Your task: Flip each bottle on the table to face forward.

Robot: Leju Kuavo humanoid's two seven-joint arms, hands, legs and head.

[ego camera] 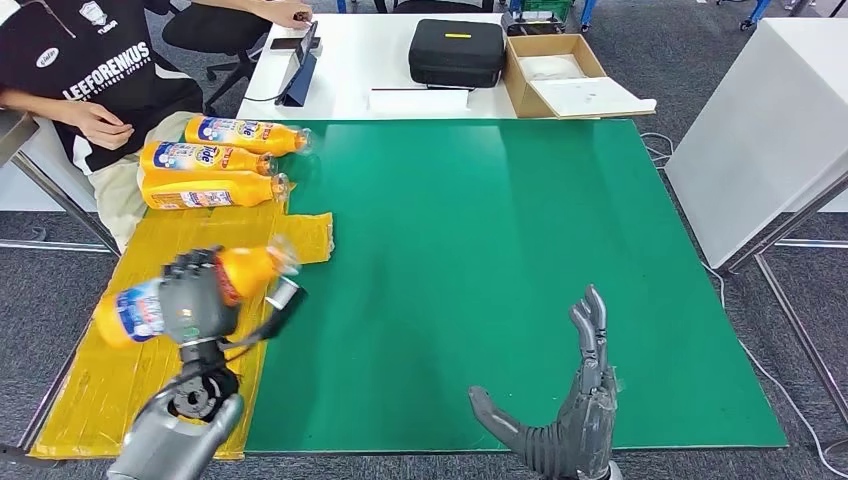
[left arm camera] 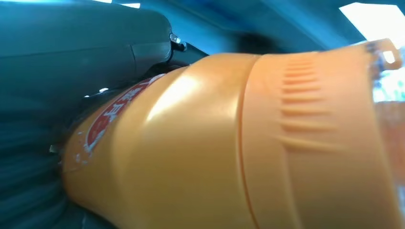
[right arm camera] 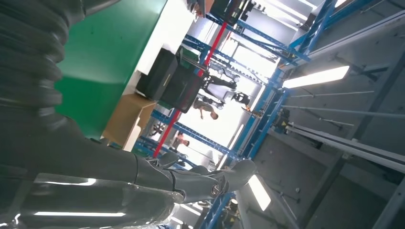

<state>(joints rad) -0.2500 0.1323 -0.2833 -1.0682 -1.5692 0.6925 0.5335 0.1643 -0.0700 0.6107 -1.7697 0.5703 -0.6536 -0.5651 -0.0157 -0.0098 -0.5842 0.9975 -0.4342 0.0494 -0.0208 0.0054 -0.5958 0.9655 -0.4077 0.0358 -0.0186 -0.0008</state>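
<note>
A green mat (ego camera: 480, 280) covers the work table, with a yellow taped sheet (ego camera: 110, 380) along its left side; beyond it stands a white table (ego camera: 350, 60) carrying a black case (ego camera: 457, 50), an open cardboard box (ego camera: 560, 72) and a propped tablet (ego camera: 300, 68). A person in a black shirt (ego camera: 90, 60) sits at the far left corner. Three orange bottles (ego camera: 215, 160) lie side by side on the yellow sheet near that person, caps toward the mat. The left hand (ego camera: 195, 295) is raised above the yellow sheet with its fingers wrapped round a fourth orange bottle (ego camera: 245, 270), held roughly level, cap end toward the mat. The right hand (ego camera: 580, 400) stands over the near edge of the mat, fingers straight and spread, thumb out to the side, holding and touching nothing. The left wrist view gives the gripped bottle's orange body (left arm camera: 215, 143) at close range, with ribbed moulding and part of a red-and-white label (left arm camera: 102, 126) the head view does not resolve. The right wrist view shows the extended fingers (right arm camera: 200, 181) against blue steel racking (right arm camera: 267, 95) and ceiling lights.
</note>
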